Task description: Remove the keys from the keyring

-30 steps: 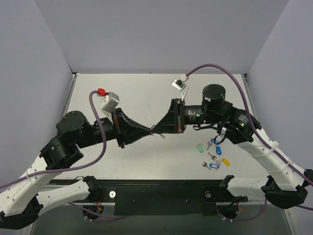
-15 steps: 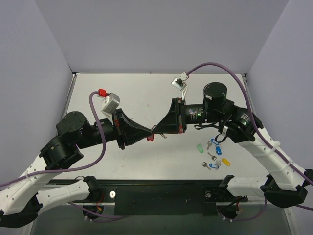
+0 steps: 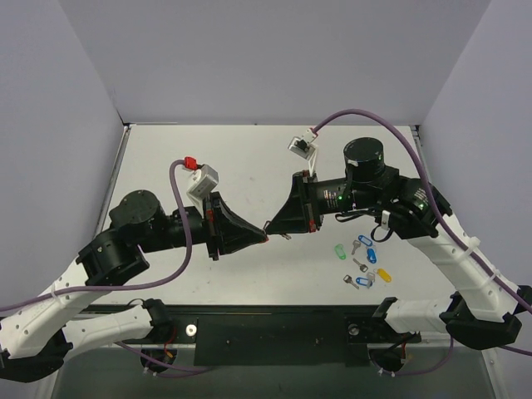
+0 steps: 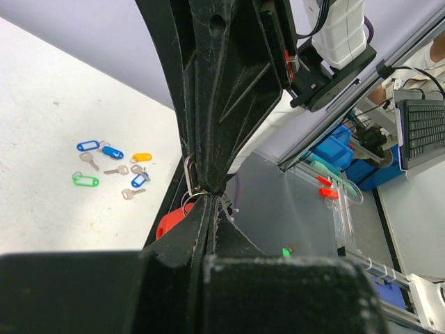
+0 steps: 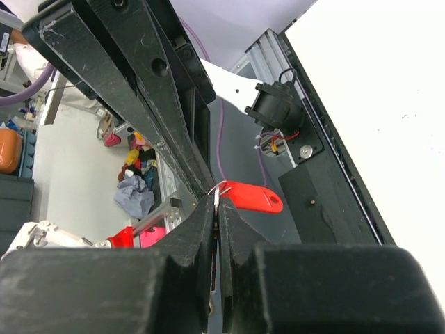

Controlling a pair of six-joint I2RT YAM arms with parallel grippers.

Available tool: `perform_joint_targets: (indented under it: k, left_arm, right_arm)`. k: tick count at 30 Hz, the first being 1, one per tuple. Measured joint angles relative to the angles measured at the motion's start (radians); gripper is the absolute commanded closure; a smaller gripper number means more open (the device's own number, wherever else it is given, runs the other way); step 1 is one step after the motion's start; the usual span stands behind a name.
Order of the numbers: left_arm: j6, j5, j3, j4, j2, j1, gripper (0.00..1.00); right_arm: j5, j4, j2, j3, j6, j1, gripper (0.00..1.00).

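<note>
1. White table (image 3: 249, 158), lavender walls around it.
2. Left gripper (image 3: 263, 238) and right gripper (image 3: 269, 225) meet tip to tip above the table's middle, each with jaws pressed together, the left pinching the keyring (image 5: 252, 197), the right its key.
3. Its red tag hangs just beside the tips.
4. Loose tagged keys (image 3: 362, 262) lie well apart, rightward.
</note>
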Motion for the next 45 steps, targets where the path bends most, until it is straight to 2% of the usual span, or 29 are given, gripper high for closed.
perform_joint_targets:
  k: [25,34,45]
  left_arm:
    - [-0.106,-0.008,-0.071,0.064,0.038,-0.037,1.0]
    - [-0.147,-0.092,-0.192,-0.074,0.224,0.017,1.0]
    - [-0.174,-0.102,-0.206,-0.111,0.177,0.089,1.0]
  right_arm:
    - [0.023,-0.079,0.007,0.009,-0.031,-0.002,1.0]
    - [-0.093,0.108,-0.016,0.053,0.024,0.031,1.0]
    - [-0.075,0.128,-0.029,0.05,0.025,0.012,1.0]
